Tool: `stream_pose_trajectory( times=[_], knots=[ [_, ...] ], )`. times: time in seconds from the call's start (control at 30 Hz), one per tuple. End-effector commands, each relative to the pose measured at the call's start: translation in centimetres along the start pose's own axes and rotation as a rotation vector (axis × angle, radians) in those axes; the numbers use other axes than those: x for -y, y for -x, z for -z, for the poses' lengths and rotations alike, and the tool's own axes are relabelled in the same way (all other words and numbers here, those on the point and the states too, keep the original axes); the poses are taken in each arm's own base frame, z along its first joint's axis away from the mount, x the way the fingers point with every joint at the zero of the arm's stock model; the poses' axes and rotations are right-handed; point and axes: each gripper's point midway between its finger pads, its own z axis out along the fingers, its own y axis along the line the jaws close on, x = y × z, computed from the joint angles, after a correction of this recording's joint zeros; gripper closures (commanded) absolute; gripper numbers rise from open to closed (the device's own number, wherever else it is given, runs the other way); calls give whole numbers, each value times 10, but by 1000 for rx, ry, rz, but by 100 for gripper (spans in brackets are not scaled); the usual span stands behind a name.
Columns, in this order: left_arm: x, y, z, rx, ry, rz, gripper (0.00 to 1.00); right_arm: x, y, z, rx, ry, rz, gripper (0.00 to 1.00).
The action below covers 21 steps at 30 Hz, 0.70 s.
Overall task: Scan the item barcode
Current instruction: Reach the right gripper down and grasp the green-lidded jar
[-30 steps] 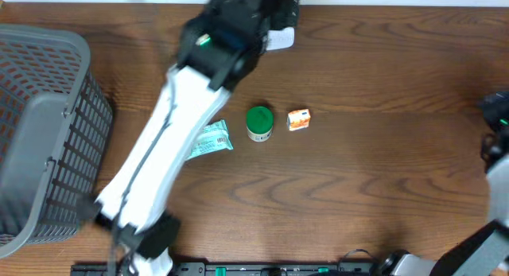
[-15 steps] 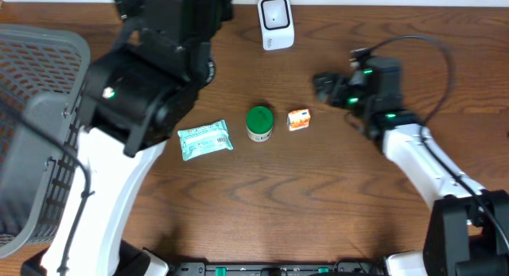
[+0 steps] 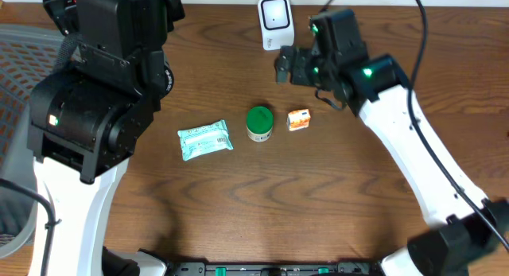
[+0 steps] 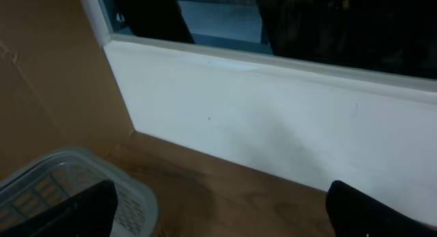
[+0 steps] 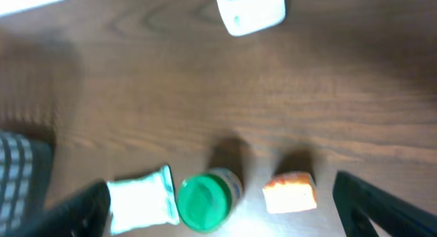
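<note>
**Grippers.** The right gripper (image 3: 291,68) hangs above the desk (image 3: 382,188) with its fingers spread wide and nothing between them. The left gripper (image 4: 218,199) is also spread and empty. It is raised at the far left and faces the wall, with the basket (image 4: 75,189) below it.

**Task items.** Three items lie in a row across the middle of the desk: a teal packet (image 3: 205,140), a green-lidded jar (image 3: 259,122) and a small orange box (image 3: 298,119). None is held. The pictures do not settle which one is to be scanned. The white scanner (image 3: 275,22) stands at the back edge, just left of the right gripper.

**Governing relation.** The row lies on the front side of the right gripper, and the scanner on the back side. The orange box is the nearest item, almost straight below and forward of the gripper. The jar is just beside the box but not touching it. The packet lies further left, its long axis running along the row at a slight tilt. In my judgement the right arm is much the better placed.

**Clearance.** Bare desk lies right of the box and in front of the row. The gap between box and jar is narrow, so a finger coming down there risks knocking the jar. The way from the row back to the scanner is unobstructed.
</note>
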Motion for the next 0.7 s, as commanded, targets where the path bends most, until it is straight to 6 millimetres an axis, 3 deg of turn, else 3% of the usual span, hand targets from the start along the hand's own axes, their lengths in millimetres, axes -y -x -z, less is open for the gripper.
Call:
stream_pose_trajectory(
  times=[0.0, 0.33, 0.67],
  knots=[
    [-15, 6, 10, 15, 20, 3, 2, -3, -17, -39, -103, -75, 4, 1],
    [-34, 11, 29, 29, 16, 18, 2, -28, -98, -101, -348, -198, -10, 1],
    [-44, 17, 41, 48, 11, 39, 2, -31, -130, -115, -433, -228, 25, 1]
  ],
)
